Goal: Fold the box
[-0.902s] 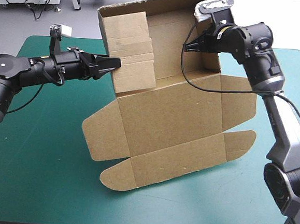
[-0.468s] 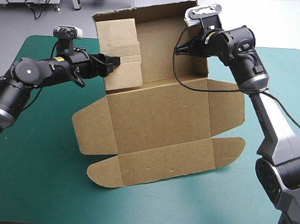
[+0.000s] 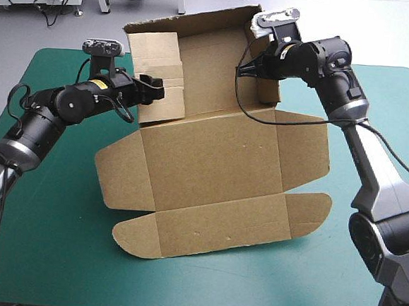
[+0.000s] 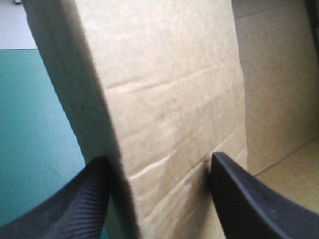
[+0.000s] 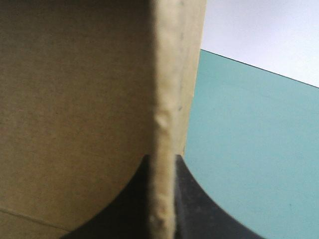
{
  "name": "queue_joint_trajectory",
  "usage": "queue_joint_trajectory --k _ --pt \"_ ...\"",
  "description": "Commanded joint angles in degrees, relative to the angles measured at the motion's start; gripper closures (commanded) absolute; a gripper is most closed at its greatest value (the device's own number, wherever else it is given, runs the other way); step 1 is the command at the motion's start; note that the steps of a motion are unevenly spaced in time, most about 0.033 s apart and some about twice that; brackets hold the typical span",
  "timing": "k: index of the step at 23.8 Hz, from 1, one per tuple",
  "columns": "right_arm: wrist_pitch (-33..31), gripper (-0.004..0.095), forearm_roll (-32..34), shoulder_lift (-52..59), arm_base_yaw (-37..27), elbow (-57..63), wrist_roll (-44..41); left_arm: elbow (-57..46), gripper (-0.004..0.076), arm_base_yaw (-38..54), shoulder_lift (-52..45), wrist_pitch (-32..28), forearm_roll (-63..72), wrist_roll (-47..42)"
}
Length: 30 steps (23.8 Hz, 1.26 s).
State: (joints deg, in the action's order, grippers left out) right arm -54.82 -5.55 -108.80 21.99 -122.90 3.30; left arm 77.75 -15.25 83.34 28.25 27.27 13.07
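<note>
1. The left hand (image 3: 153, 89) (image 4: 159, 164) is spread fairly wide, astride the upright left side wall of the box (image 3: 218, 161) (image 4: 174, 99); each finger lies close against the board; whether they press it I cannot tell.
2. The right hand (image 3: 249, 66) (image 5: 162, 167) is nearly closed, pinching the edge of the upright right side wall (image 5: 167, 99).
3. The box lies mid-tabletop (image 3: 56, 240); its far panel stands raised between the two hands; its near flaps lie flat.
4. From above, the right wall partly hides the right fingertips; both wrist views show only a cut-off stretch of board.
</note>
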Motion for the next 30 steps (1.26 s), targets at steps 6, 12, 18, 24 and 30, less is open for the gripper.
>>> queue_joint_trajectory --k 6,12,18,24,30 --pt "3.6 0.0925 -20.8 3.5 2.0 -1.8 4.9 5.2 0.0323 -1.4 2.9 -7.7 5.4 -3.3" --pt "3.0 0.0925 -27.3 3.5 2.0 -1.8 9.2 9.3 0.0557 -1.5 6.1 -7.1 6.0 -5.3" --pt "2.2 0.0925 -27.4 3.5 2.0 -1.8 10.1 9.4 0.0734 -1.5 6.1 -7.2 5.4 -4.8" --pt "-5.6 0.0925 -13.3 3.4 2.0 -1.8 8.6 9.4 0.0734 -1.4 6.6 1.4 0.6 -3.0" --pt "-17.2 0.0925 0.1 1.6 2.0 -0.5 4.4 9.8 0.0734 -1.4 8.6 17.6 -8.5 -7.7"
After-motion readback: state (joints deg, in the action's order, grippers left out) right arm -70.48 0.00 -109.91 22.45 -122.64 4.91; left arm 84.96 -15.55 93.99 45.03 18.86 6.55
